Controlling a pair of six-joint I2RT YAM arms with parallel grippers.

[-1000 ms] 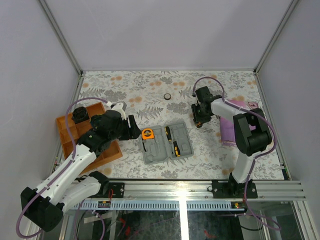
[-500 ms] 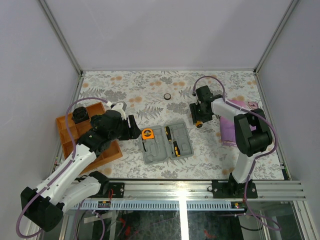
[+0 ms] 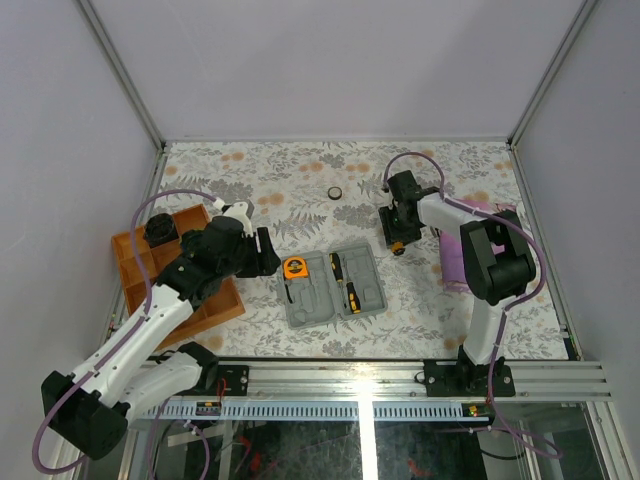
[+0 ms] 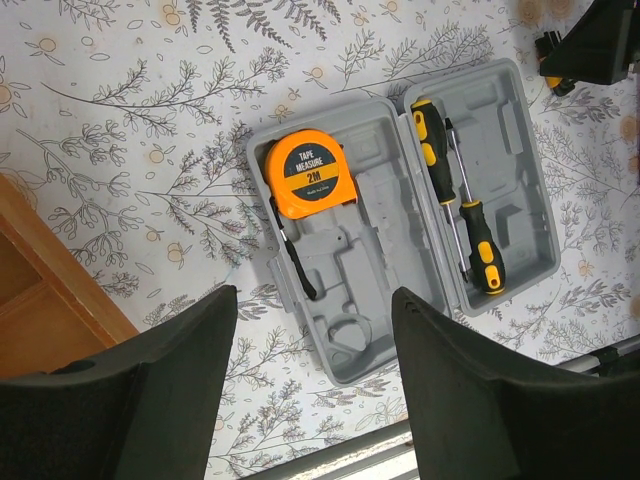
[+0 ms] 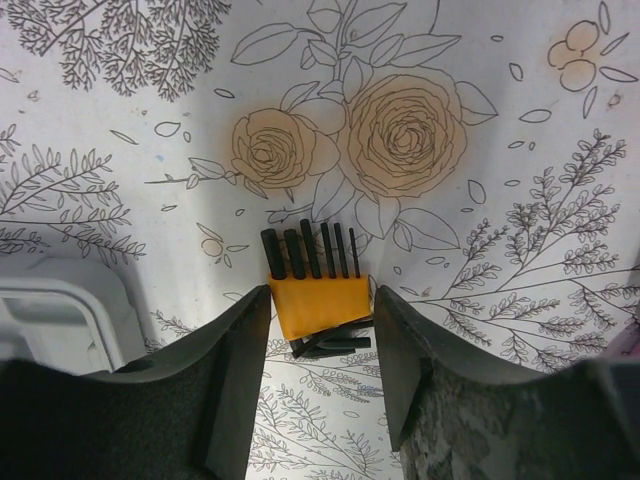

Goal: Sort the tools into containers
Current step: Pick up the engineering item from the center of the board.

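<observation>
R gripper (image 5: 320,300): half-open, straddling bit set (image 5: 318,308); pads (image 5: 240,350) right at holder's sides, true pinch can't tell. Bit set flat on floral tabletop (image 5: 480,120) betw. jaws, bits pointing fwd, a few askew at rear edge. Grey case (image 5: 60,310) just off to L. L gripper (image 4: 310,340): wide, empty, above case. Risk: askew bits dropping on lift, prob. loose in holder; shallow pinch, set twisting out.

An orange tray (image 3: 124,268) sits left on the floral tablecloth (image 3: 290,175), with 1 purple cloth (image 3: 452,268) at right.
</observation>
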